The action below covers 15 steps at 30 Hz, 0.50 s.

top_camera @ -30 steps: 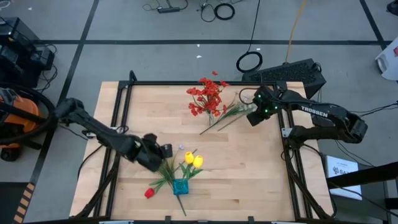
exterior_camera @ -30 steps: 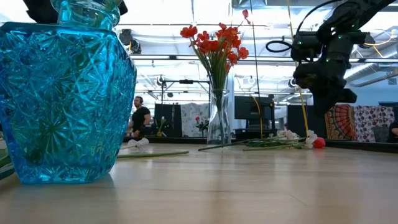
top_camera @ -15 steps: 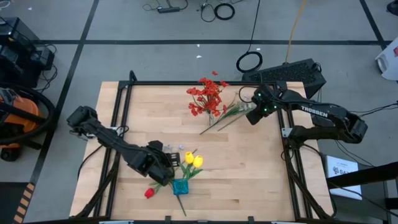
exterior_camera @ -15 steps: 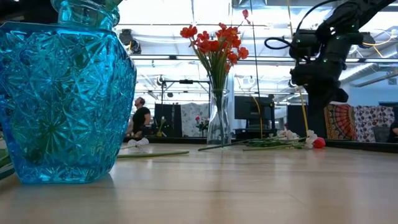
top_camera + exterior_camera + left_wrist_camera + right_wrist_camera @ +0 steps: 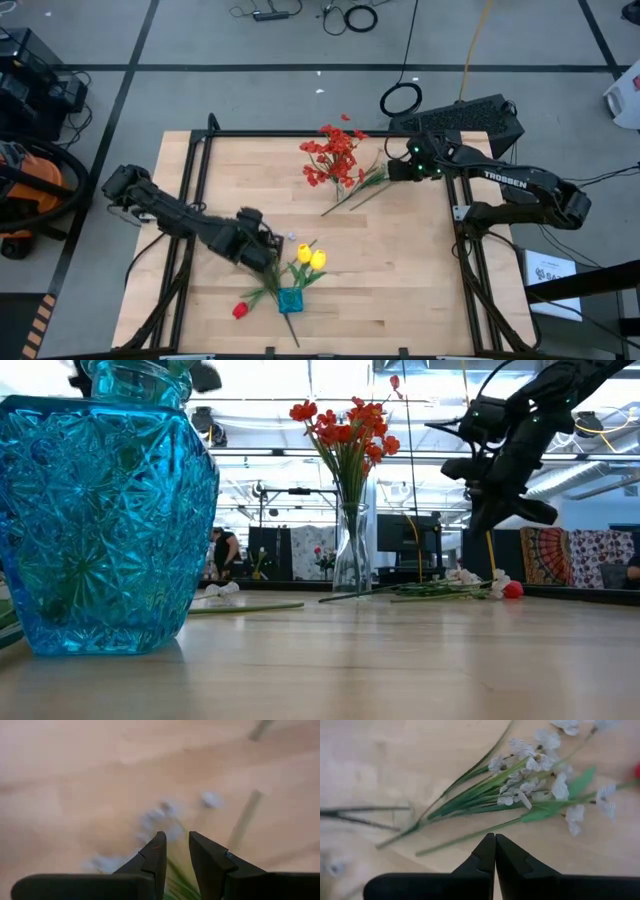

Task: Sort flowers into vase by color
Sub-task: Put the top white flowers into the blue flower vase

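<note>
1. Your left tool (image 5: 268, 246) has pulled back from the blue vase (image 5: 291, 299); its fingers stand slightly apart, holding nothing.
2. Yellow tulips (image 5: 311, 257) sit in that vase; red sprays (image 5: 335, 155) fill the clear vase (image 5: 351, 550).
3. Pale sprays (image 5: 535, 775) lie on the surface (image 5: 400, 270) below your empty, closed right tool (image 5: 397, 168).

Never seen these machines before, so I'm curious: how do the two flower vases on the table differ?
The blue vase is squat, faceted cut glass standing at the table's near edge; the clear vase is slim and plain, standing toward the far side. The blue vase holds yellow tulip buds; the clear vase holds red sprays. Both stand upright, each holding a single color.
</note>
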Available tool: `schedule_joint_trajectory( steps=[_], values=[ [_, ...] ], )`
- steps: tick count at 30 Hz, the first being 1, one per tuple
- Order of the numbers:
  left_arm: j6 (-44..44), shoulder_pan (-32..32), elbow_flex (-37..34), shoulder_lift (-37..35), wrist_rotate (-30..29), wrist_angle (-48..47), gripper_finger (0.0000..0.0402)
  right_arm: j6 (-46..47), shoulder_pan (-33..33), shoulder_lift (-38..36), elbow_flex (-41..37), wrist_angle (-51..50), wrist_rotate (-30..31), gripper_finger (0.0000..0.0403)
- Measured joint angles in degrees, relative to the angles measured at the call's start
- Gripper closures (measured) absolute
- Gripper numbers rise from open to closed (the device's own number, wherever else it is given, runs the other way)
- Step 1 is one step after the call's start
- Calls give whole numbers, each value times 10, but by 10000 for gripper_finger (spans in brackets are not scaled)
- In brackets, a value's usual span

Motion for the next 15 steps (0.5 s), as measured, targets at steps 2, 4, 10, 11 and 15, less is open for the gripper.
schedule_joint_trajectory(
  steps=[2,4,10,11,15],
  values=[
    [45,27,-27,-26,-1,-6,311,40,13,5,0,4,7,399],
    [89,51,-58,-60,0,3,311,72,31,15,0,11,8,399],
    [200,109,-160,-184,3,60,311,175,90,69,0,55,41,399],
    [212,115,-177,-204,4,69,311,190,99,78,0,61,46,399],
    [241,138,-235,-278,10,85,311,243,122,115,0,93,52,399]
  ],
)
